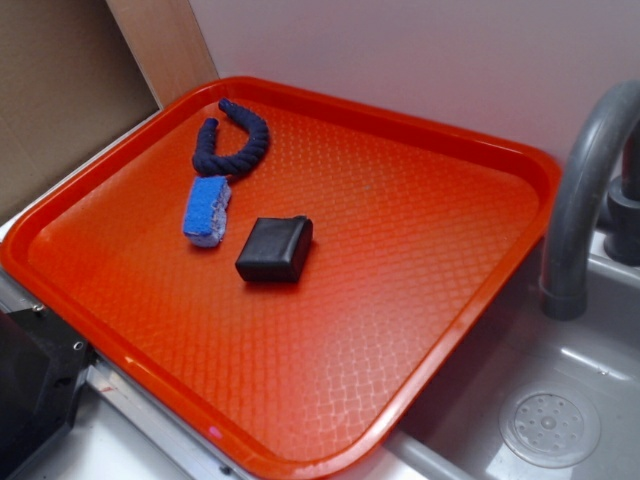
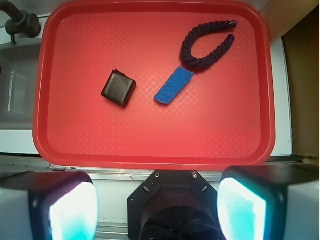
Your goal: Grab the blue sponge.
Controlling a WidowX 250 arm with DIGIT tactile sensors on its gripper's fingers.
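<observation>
The sponge point(image 2: 173, 86) is seen lying right of centre on the red tray point(image 2: 150, 145), just below the rope point(image 2: 205, 45) and apart from the black block point(image 2: 118, 89). The gripper point(image 2: 157, 207) is held at the frame's bottom, jaws spread wide, empty.

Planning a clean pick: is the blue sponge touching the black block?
Apart. The wrist view shows bare red tray between the blue sponge and the black block.

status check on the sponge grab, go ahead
Gripper open, high above the tray, holding nothing. Blue sponge lies free, one end beside the navy rope. Black block apart; approach clear.
</observation>
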